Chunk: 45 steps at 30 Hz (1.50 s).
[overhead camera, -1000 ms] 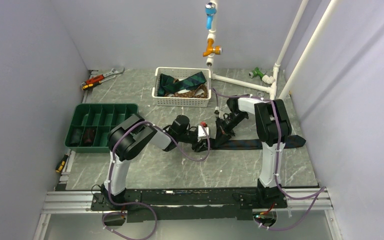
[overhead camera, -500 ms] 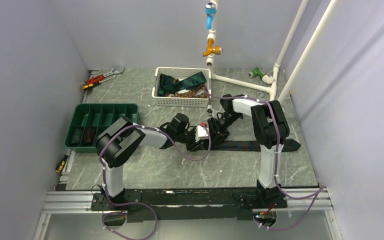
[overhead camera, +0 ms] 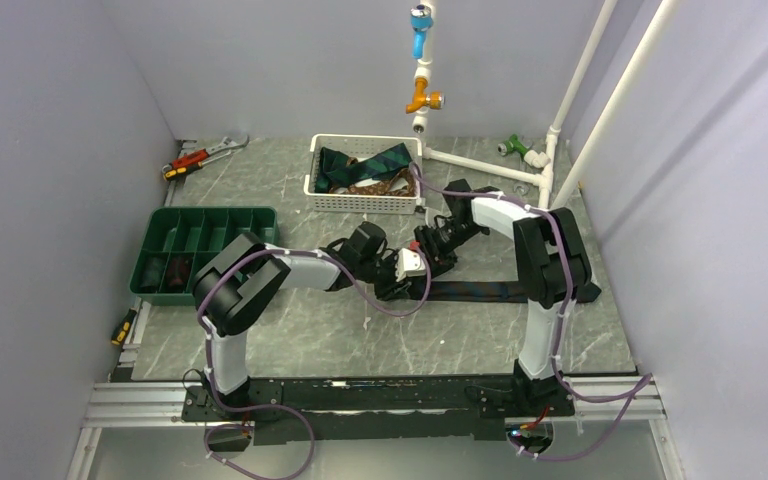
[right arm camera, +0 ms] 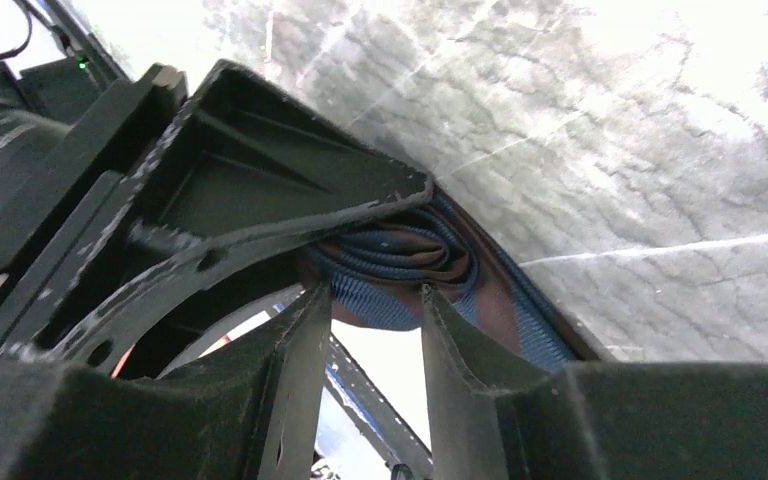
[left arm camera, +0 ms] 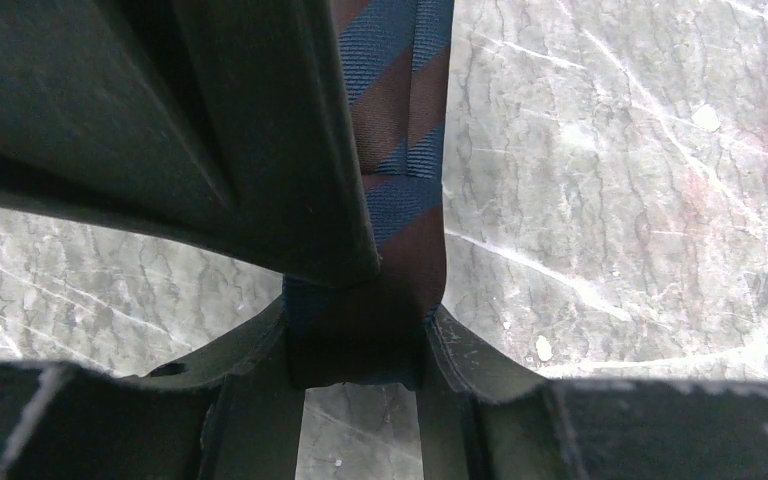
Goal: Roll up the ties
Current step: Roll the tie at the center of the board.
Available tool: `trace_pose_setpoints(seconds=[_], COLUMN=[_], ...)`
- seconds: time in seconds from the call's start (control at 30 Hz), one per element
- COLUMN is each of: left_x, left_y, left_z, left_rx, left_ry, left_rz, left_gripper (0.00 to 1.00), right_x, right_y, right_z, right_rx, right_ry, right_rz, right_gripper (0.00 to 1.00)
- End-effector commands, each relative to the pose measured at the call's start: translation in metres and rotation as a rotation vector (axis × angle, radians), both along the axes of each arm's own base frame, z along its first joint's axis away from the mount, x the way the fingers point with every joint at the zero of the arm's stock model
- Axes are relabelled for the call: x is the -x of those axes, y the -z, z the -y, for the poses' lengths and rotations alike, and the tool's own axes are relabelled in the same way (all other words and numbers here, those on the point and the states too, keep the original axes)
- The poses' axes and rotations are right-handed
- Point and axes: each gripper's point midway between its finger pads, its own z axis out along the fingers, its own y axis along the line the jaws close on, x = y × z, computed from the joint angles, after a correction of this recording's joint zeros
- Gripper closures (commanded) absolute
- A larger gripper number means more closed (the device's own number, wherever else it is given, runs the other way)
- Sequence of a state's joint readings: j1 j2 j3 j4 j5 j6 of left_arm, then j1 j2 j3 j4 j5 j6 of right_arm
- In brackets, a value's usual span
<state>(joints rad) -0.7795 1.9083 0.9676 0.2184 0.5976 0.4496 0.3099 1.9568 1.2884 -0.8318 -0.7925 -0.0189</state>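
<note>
Left fingers (left arm camera: 250,360) pinch the rolled end of the navy-and-brown striped fabric necktie (left arm camera: 400,150); right fingers (right arm camera: 290,380) stand apart at the coil. Slack there could unwind it.

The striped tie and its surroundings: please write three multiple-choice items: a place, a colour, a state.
1. Where does the white basket stand? A) at the far side of the table B) between the arm bases C) at its right edge
2. Which colours has the striped tie? A) navy and brown B) red and white C) yellow and green
3. How does it lie? A) wholly flat B) coiled at one end, the rest flat C) wholly rolled
1 A, top view shows it at the back; 2 A, left wrist view shows the stripes; 3 B, right wrist view shows the coil, top view the flat length.
</note>
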Motion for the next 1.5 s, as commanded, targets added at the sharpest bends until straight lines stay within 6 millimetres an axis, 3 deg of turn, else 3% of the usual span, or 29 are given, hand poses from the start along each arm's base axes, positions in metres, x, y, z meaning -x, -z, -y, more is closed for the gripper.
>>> trace_pose_setpoints(seconds=[0.0, 0.2, 0.37, 0.53, 0.7, 0.77, 0.83, 0.87, 0.97, 1.07, 1.23, 1.47], left_x=[0.022, 0.021, 0.021, 0.021, 0.021, 0.022, 0.023, 0.022, 0.019, 0.009, 0.012, 0.005], left_y=[0.067, 0.070, 0.069, 0.071, 0.070, 0.070, 0.070, 0.070, 0.060, 0.039, 0.015, 0.012], left_z=[-0.048, -0.050, -0.049, -0.049, -0.048, -0.049, -0.048, -0.048, -0.043, -0.033, -0.018, 0.006], left_rx=[-0.266, -0.277, -0.276, -0.277, -0.274, -0.273, -0.265, -0.259, -0.195, -0.077, 0.088, 0.209], left_ry=[-0.063, -0.066, -0.065, -0.065, -0.064, -0.063, -0.063, -0.065, -0.066, -0.055, 0.018, -0.041], left_rz=[-0.120, -0.118, -0.112, -0.112, -0.111, -0.112, -0.127, -0.133, -0.137, -0.093, -0.045, -0.135], left_gripper=[0.77, 0.77, 0.77, 0.76, 0.76, 0.75, 0.70, 0.66, 0.44, 0.32, 0.22, 0.22], right_x=[-0.012, 0.000, 0.008, 0.010, 0.011, 0.008, 0.006, 0.004, 0.001, -0.001, 0.000, 0.007], right_y=[0.017, 0.031, 0.028, 0.025, 0.035, 0.040, 0.049, 0.053, 0.063, 0.073, 0.091, 0.099], right_z=[0.002, 0.019, 0.030, 0.019, 0.009, 0.011, 0.018, 0.023, 0.036, 0.048, 0.066, 0.077], right_rx=[0.063, 0.165, 0.217, 0.158, 0.084, 0.092, 0.128, 0.154, 0.227, 0.286, 0.369, 0.423], right_ry=[0.005, -0.029, -0.016, 0.000, 0.001, 0.005, -0.001, -0.001, -0.008, -0.028, -0.060, -0.050], right_rz=[0.010, -0.024, -0.017, -0.055, -0.135, -0.144, -0.142, -0.136, -0.098, -0.040, 0.021, 0.063], right_gripper=[0.61, 0.58, 0.55, 0.54, 0.61, 0.72, 0.95, 1.00, 1.00, 1.00, 1.00, 1.00])
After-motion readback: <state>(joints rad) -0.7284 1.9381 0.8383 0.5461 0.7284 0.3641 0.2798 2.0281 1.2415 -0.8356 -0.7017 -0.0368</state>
